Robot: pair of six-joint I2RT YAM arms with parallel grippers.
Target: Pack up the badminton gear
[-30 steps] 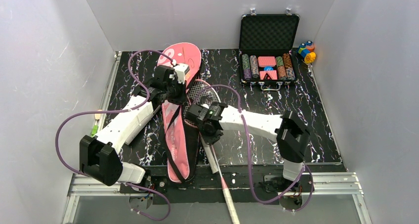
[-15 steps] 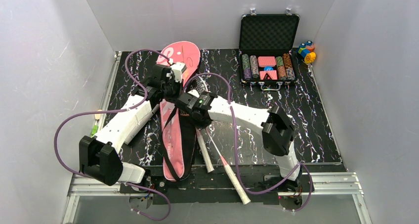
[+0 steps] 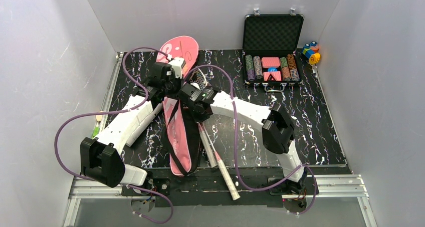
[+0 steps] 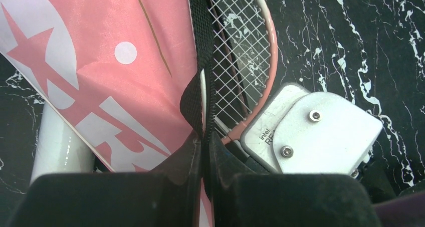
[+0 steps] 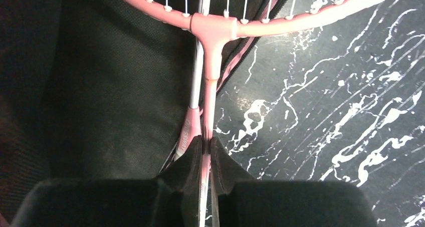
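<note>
Left gripper (image 4: 205,148) pinching the bag (image 4: 125,86) by its black edge, I'm aiming the racket (image 5: 214,29), its shaft clamped in the right gripper (image 5: 205,152), flat into the opening.

From above, the left arm (image 3: 161,79) and right arm (image 3: 199,97) are covering most of the racket heads (image 3: 201,77). At the left wrist, a white tube (image 4: 59,143) is lying partly under the pink bag (image 4: 125,89), the left gripper (image 4: 202,143) blocking its near end. At the right wrist, the racket (image 5: 214,25) is running off the top edge, with shaft lettering showing too blurred to read.
</note>
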